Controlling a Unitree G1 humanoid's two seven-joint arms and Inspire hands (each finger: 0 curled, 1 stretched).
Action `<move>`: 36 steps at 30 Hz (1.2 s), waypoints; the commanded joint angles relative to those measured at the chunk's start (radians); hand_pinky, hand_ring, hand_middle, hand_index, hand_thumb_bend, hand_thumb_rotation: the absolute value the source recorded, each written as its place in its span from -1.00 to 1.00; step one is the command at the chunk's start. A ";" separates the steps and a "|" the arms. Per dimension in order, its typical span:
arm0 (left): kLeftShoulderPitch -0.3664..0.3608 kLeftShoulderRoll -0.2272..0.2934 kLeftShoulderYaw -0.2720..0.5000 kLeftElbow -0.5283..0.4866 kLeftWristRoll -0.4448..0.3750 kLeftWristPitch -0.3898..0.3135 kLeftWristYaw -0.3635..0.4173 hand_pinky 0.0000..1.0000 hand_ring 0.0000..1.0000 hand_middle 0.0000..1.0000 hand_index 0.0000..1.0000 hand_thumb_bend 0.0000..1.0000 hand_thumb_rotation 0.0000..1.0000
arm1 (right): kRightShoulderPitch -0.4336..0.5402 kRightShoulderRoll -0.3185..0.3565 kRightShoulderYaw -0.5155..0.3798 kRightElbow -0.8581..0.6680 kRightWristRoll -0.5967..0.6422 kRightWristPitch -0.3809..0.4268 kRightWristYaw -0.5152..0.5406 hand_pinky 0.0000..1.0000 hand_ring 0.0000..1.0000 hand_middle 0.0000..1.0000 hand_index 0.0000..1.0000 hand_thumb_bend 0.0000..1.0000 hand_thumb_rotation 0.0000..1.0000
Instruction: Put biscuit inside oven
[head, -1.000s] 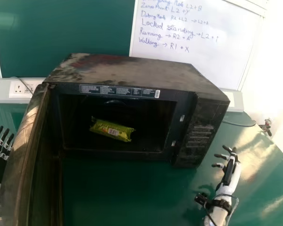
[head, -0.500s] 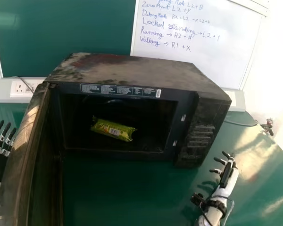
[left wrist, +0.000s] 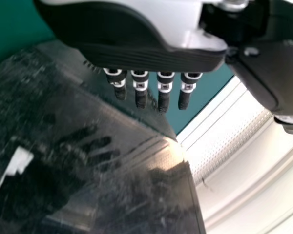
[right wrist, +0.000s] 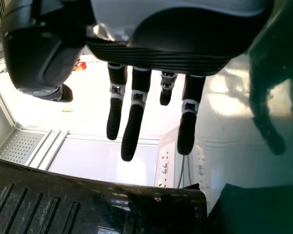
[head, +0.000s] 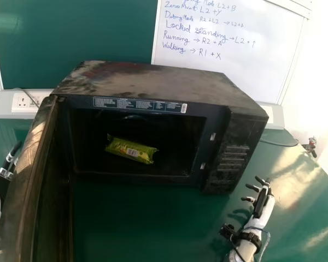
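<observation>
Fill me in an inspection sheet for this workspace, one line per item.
Surface: green table, glossy, light reflections at right.
Job's things: biscuit packet lies inside the black oven; oven door swung open.
Clutter: small object near the table's far right edge; cannot tell what it is.
Left hand: open, beside the door's outer side, holding nothing.
Right hand: open, right of the oven, holding nothing.
Cables: one on the table behind the oven's right side; a thin one at the left socket strip.
Surroundings: whiteboard with handwriting and green board behind.
</observation>
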 commanded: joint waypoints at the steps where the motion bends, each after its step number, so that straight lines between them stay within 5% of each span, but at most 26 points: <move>1: 0.016 -0.016 -0.019 0.027 -0.001 0.022 -0.031 -1.00 -0.48 -0.29 -0.26 -1.00 -1.00 | 0.022 0.013 0.005 0.011 -0.013 0.004 0.004 -0.47 -0.37 -0.18 0.27 0.20 -0.11; 17: 0.034 0.001 -0.060 -0.004 0.054 -0.020 -0.117 -1.00 -0.55 -0.39 -0.41 -1.00 -0.99 | 0.020 0.014 0.004 0.017 -0.015 -0.005 0.010 -0.48 -0.39 -0.21 0.24 0.21 -0.13; 36: 0.027 0.006 -0.087 0.005 0.067 -0.056 -0.190 -0.89 -0.51 -0.35 -0.34 -1.00 -1.00 | 0.028 0.014 0.008 0.015 -0.023 -0.016 0.012 -0.47 -0.39 -0.21 0.24 0.18 -0.15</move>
